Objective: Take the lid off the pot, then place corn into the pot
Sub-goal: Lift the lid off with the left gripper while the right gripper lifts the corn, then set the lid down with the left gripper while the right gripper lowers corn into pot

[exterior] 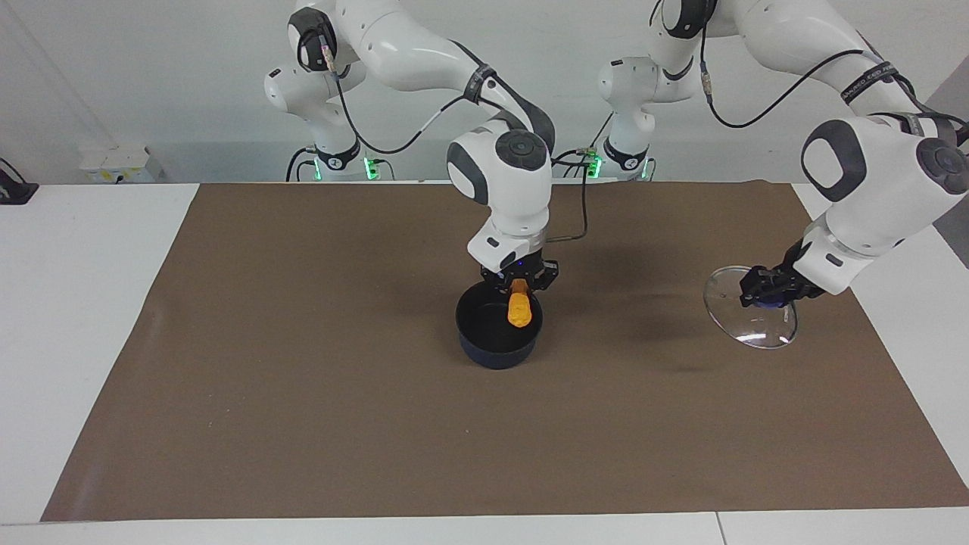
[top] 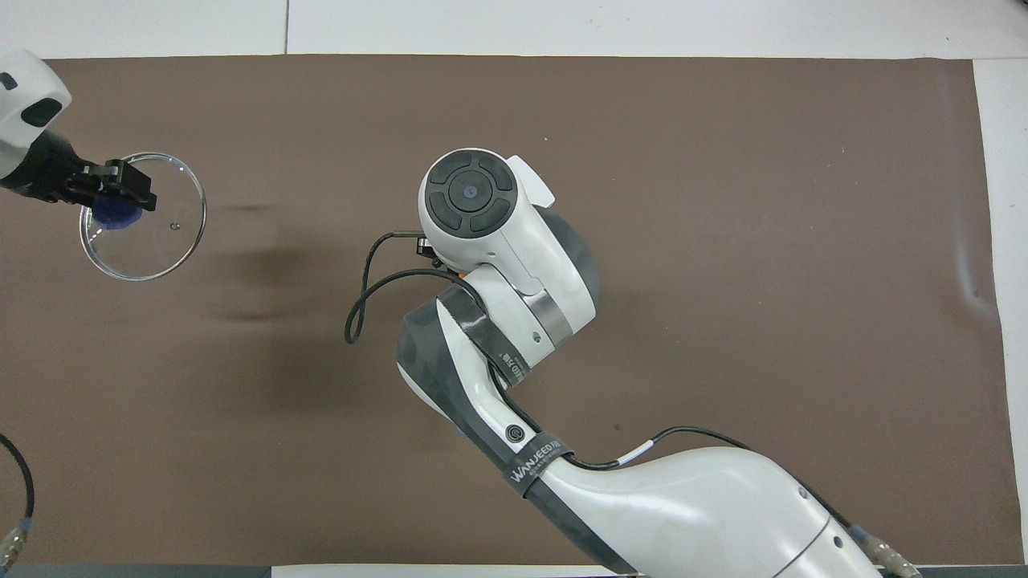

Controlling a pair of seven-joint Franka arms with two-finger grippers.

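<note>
A brown mat [exterior: 303, 378] covers the white table [exterior: 83, 318] before a white wall [exterior: 151, 76].

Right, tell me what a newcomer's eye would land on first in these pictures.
First the bright orange corn, gripped by the right gripper and hanging over the open pot in the middle of the brown mat. Next the lid, tilted and held by its blue knob in the left gripper over the mat toward the left arm's end of the table.
</note>
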